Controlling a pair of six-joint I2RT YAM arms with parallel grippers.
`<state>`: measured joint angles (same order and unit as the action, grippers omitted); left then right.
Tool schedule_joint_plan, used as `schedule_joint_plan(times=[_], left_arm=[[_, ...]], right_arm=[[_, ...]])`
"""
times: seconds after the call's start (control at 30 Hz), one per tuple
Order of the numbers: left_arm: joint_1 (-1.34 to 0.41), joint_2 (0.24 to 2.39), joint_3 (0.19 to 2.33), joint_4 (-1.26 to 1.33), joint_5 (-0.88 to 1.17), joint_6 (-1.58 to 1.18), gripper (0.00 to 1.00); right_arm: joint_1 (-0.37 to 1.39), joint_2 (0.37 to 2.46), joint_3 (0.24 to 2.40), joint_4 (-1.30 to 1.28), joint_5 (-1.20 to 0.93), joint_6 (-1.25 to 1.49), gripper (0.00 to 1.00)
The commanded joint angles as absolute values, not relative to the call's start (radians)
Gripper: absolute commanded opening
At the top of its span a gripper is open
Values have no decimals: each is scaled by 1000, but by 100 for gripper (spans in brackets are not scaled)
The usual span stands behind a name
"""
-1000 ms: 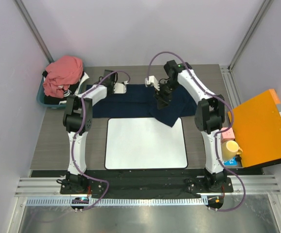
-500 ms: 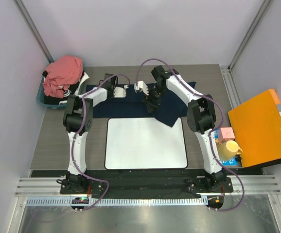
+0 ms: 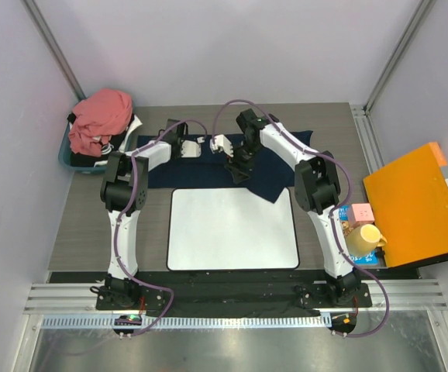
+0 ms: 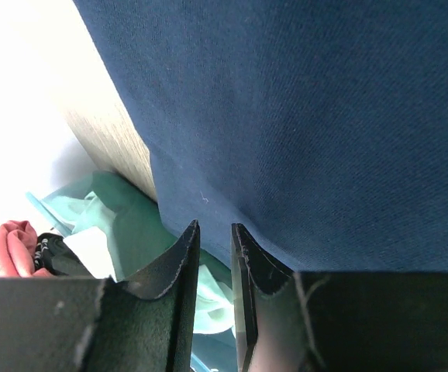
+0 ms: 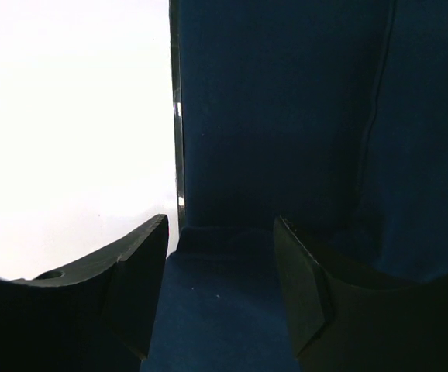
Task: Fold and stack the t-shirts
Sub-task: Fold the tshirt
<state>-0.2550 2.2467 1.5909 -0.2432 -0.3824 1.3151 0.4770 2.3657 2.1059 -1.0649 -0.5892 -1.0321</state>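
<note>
Since one second ago the right gripper has moved to the left over the navy t-shirt, which lies spread in the upper middle of the frame, at the back of the desk. It is now near the left gripper. Only the right wrist view shows its jaws wide apart, released, over a fold of cloth beside the white mat. In the left wrist view the fingers are almost together at the shirt's hem; whether they pinch it cannot be told. The pink t-shirt is heaped on the teal bin at the upper left.
</note>
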Motion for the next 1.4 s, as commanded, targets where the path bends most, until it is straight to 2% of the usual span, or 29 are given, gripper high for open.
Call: schedule_joint_plan(times=[0.0, 0.1, 0.2, 0.23, 0.3, 0.33, 0.43, 0.57, 0.83, 1.03, 1.17, 1.3, 1.37], left_arm=[[-252, 2192, 1588, -215, -390, 1299, 23], [-250, 2192, 1586, -215, -388, 1295, 23], [-250, 2192, 1586, -216, -387, 1287, 23], [-250, 2194, 1586, -216, -385, 1284, 23], [-250, 2194, 1586, -216, -385, 1281, 23], [-250, 2197, 1588, -215, -384, 1282, 23], [-252, 2200, 1595, -216, -383, 1281, 23], [-253, 2201, 1598, -215, -383, 1281, 23], [-252, 2206, 1605, -216, -388, 1285, 23], [-252, 2209, 1609, -215, -391, 1292, 24], [-253, 2210, 1611, -215, -391, 1296, 23], [-250, 2210, 1614, -215, -393, 1298, 23], [-250, 2210, 1614, -216, -393, 1296, 23]], right_arm=[[485, 2364, 2097, -1068, -554, -1057, 61], [483, 2359, 2089, -1071, -519, -1060, 56], [482, 2352, 2080, -1072, -486, -1066, 47], [482, 2350, 2079, -1072, -480, -1071, 39], [482, 2349, 2082, -1072, -468, -1075, 31], [482, 2350, 2086, -1072, -468, -1077, 20], [482, 2359, 2114, -1071, -472, -1063, 6], [482, 2372, 2166, -1071, -523, -1025, 4], [479, 2364, 2183, -1075, -607, -969, 5], [477, 2367, 2190, -1193, -644, -1029, 13], [476, 2388, 2255, -1371, -621, -1146, 43], [437, 2353, 2263, -1391, -581, -1154, 53], [416, 2330, 2237, -1297, -530, -1080, 55]])
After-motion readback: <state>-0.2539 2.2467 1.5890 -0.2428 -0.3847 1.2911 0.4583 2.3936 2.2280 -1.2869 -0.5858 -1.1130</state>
